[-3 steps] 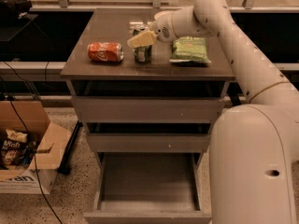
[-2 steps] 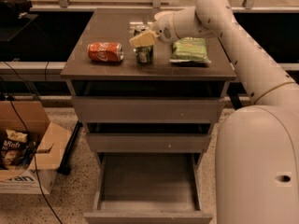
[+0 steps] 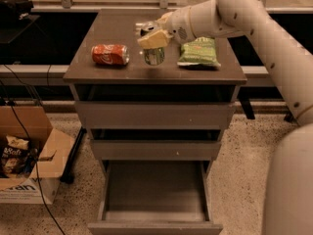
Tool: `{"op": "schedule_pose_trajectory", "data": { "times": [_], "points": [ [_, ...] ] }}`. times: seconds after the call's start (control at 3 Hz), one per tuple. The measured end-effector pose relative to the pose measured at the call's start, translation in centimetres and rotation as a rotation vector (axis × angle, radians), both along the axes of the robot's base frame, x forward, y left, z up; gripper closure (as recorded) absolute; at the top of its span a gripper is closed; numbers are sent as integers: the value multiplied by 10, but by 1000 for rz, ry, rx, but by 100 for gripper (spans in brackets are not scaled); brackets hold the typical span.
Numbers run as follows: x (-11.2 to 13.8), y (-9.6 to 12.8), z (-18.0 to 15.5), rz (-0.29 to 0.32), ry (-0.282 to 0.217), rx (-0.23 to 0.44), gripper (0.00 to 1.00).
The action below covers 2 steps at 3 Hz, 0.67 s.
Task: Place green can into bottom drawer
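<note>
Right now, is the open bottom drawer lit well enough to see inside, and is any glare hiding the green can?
Camera view: the light is warm and dim; the bottom drawer shows its floor, darkening toward the back; the cabinet top has a soft sheen, no harsh glare; the gripper sits at the green can, covering its upper part, the lower body plainly lit.

countertop [image 3: 93, 71] bears cola [image 3: 110, 54], bag [image 3: 198, 52]; green can [image 3: 154, 57] held above it in gripper [image 3: 153, 36].

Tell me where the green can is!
In the camera view, the green can is held above the cabinet top, between the red cola can on the left and the green chip bag on the right, with the gripper at its top.
</note>
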<state>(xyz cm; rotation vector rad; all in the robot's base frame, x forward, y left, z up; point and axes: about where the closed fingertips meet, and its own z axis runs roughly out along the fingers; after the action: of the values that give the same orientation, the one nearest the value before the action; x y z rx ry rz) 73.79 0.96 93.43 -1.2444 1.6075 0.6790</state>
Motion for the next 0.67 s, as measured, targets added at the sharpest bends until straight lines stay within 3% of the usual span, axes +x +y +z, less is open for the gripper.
{"op": "schedule_pose_trajectory", "data": {
  "times": [0.33,0.67],
  "points": [
    [-48,-6,17,57,-71,-24,100],
    [-102,-16,19,155,-135,-71,100]
  ]
}}
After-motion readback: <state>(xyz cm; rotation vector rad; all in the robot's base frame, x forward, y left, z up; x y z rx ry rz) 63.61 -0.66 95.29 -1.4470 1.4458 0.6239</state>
